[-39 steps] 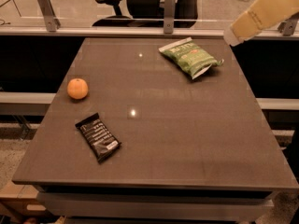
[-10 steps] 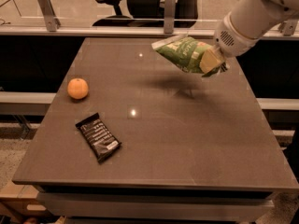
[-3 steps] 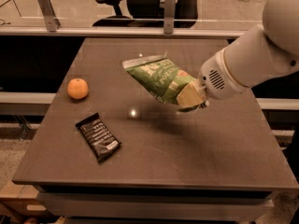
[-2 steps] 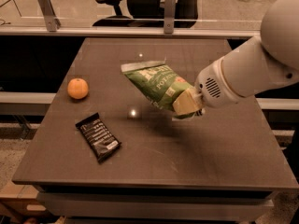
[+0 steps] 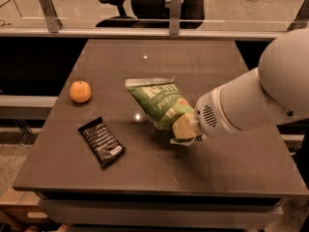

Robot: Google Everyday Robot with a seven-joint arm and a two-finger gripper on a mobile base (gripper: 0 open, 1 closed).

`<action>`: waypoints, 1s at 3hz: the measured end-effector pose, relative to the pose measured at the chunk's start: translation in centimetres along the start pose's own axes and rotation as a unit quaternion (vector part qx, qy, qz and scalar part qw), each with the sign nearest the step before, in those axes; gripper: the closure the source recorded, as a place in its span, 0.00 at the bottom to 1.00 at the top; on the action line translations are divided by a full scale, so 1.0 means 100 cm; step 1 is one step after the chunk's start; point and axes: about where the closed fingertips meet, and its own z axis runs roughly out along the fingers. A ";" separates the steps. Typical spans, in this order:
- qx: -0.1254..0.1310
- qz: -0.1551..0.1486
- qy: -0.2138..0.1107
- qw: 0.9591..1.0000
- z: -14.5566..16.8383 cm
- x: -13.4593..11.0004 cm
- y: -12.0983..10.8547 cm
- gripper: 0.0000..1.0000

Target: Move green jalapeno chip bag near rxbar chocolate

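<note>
The green jalapeno chip bag [image 5: 159,102] hangs tilted above the middle of the table, its silvery top end pointing to the back left. My gripper [image 5: 184,127] is shut on the bag's lower right end and holds it off the surface. The rxbar chocolate [image 5: 101,141], a flat black bar with white text, lies on the table at the front left, a short way to the left of the bag and below it. The white arm [image 5: 256,100] reaches in from the right.
A round orange fruit [image 5: 80,91] sits near the table's left edge, behind the bar. The dark table [image 5: 212,173] ends at a front edge close to the bar. A railing and office chairs stand behind the table.
The gripper has carried the bag lower and toward the front left, closer to the black bar. The bar and the orange have not moved.
</note>
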 end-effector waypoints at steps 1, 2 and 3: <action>0.003 0.004 0.008 1.000 0.010 0.015 0.013 1.00; -0.006 -0.005 0.026 1.000 0.017 0.027 0.026 1.00; -0.016 -0.023 0.043 0.999 0.021 0.036 0.039 1.00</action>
